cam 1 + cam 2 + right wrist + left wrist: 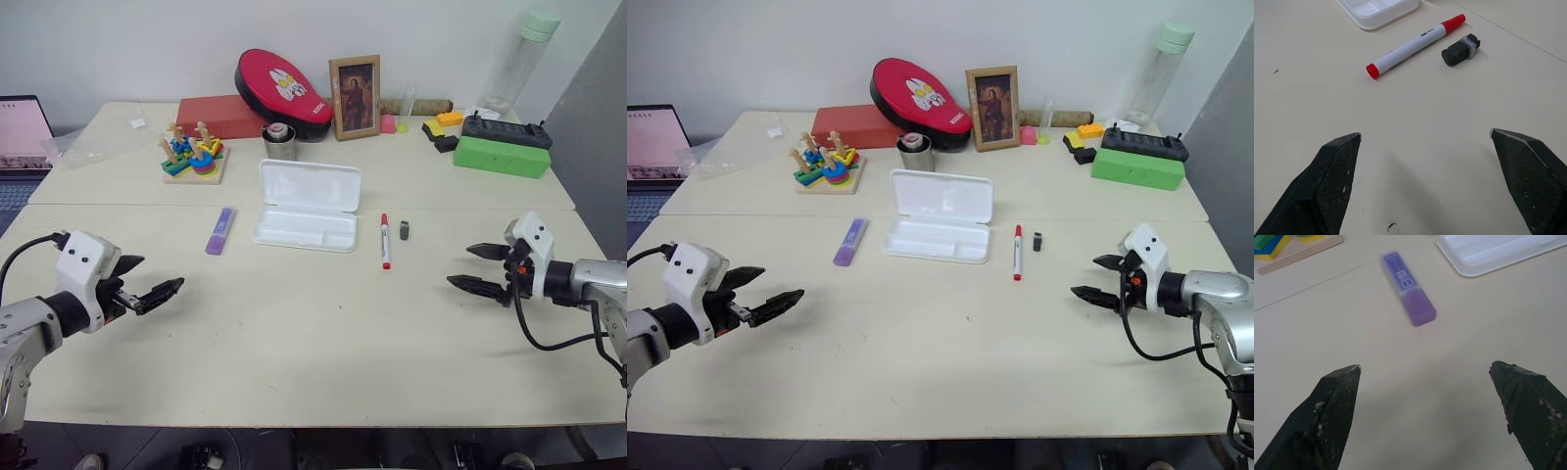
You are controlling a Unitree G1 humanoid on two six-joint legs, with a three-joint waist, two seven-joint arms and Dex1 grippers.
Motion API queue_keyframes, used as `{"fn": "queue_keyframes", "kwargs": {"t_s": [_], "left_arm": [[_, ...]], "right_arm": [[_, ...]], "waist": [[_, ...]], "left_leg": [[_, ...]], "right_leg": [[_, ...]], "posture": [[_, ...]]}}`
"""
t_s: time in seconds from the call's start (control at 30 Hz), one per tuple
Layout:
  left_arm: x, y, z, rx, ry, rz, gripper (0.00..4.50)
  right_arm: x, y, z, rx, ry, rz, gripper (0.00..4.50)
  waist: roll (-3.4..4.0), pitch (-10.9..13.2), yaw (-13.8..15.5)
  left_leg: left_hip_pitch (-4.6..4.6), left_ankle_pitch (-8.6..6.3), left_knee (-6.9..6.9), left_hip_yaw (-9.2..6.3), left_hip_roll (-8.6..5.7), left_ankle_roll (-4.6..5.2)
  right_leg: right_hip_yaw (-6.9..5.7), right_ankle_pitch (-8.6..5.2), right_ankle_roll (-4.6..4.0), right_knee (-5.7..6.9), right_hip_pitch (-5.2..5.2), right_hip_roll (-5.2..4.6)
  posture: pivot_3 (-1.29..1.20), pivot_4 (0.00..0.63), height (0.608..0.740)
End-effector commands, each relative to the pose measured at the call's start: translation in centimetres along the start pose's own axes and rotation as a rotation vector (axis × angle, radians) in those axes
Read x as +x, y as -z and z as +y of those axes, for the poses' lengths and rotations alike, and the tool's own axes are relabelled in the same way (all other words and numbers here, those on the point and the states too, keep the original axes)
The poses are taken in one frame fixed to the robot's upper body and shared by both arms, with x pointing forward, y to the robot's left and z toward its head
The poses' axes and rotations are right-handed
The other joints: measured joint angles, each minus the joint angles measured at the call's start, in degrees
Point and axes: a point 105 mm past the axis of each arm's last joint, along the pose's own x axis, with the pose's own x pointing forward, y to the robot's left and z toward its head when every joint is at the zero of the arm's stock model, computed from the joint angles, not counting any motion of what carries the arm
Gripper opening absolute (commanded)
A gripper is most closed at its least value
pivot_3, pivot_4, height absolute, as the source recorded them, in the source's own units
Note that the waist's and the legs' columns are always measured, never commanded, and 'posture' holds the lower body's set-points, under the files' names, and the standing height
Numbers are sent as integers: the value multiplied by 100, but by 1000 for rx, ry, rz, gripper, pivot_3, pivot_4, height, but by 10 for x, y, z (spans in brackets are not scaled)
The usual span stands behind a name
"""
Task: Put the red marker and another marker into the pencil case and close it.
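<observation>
The pencil case [307, 206] lies open mid-surface — a flat white plastic box with rounded corners, its lid hinged back, its tray holding nothing. The red marker [384, 241], a slim white barrel with red cap and red end, lies just right of the case beside a small dark block [404, 231]. The purple marker [220, 230] — short, chunky, flat-sided — lies just left of the case. The surface [313, 333] is smooth and cream-coloured. The left tool [147, 281] hovers nearer the robot than the purple marker, fingers spread, pinching nothing. The right tool [480, 268] hovers right of the red marker, well apart, likewise spread and unladen.
</observation>
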Motion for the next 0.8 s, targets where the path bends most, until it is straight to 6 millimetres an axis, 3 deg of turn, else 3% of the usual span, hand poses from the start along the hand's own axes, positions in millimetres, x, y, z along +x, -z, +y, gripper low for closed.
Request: {"fn": "queue_keyframes", "kwargs": {"t_s": [0.03,0.43,0.8], "left_arm": [[-6,-5,1,15,2,-7,4500],[-3,7,-7,-7,18,34,4500],[-12,12,-4,-13,4,58,4500]], "right_arm": [[0,-8,1,-23,-9,-33,4443],[2,-4,5,-12,-28,-24,4443],[4,-3,7,-10,-42,-15,4443]], "waist": [[0,0,1],[0,0,-2],[0,0,1]], "left_leg": [[0,0,0,0,0,0],[0,0,0,0,0,0],[0,0,0,-1,0,0]], "right_leg": [[0,0,0,0,0,0],[0,0,0,0,0,0],[0,0,0,0,1,0]], "posture": [[0,150,740],[0,150,740],[0,150,740]]}}
